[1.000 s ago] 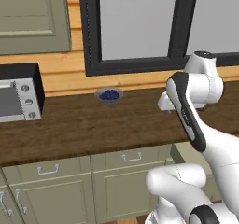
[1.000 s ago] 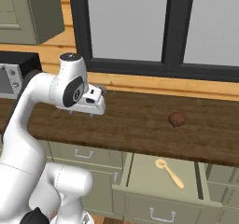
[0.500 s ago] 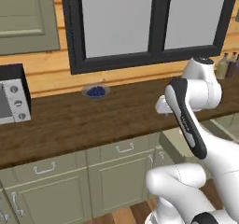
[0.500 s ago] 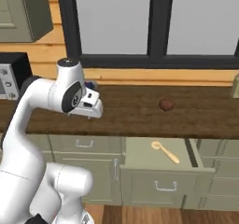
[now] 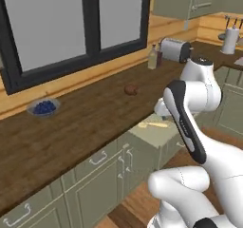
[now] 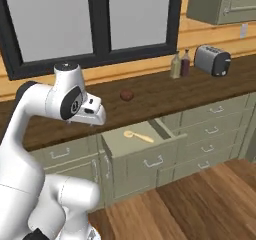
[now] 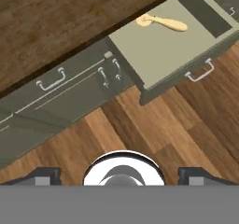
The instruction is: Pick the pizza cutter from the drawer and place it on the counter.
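The pizza cutter [image 6: 138,136], a small tan disc on a stubby handle, lies in the open drawer [image 6: 150,156], near its back. Seen from the hand it is the pizza cutter [image 7: 161,21] at the top right, inside the drawer [image 7: 158,55]. It also lies in the drawer [image 5: 149,136] as the pizza cutter [image 5: 153,125], just left of my forearm. My gripper [image 6: 93,117] hangs over the floor in front of the counter, left of the drawer and well above it. The gripper [image 7: 121,175] is open, its fingertips [image 7: 45,174] wide apart, with nothing between them.
A brown round lump [image 6: 127,95] sits on the counter behind the drawer. Two bottles [image 6: 180,64] and a toaster [image 6: 212,59] stand further right. A bowl of blueberries [image 5: 44,107] is at the left. Shut cabinet drawers [image 7: 56,85] and wooden floor [image 7: 154,139] lie below.
The whole picture has shifted, so the base has moved: the open drawer now lies close beside the arm, and the toaster and bottles have come into view. The gripper stays open and holds nothing.
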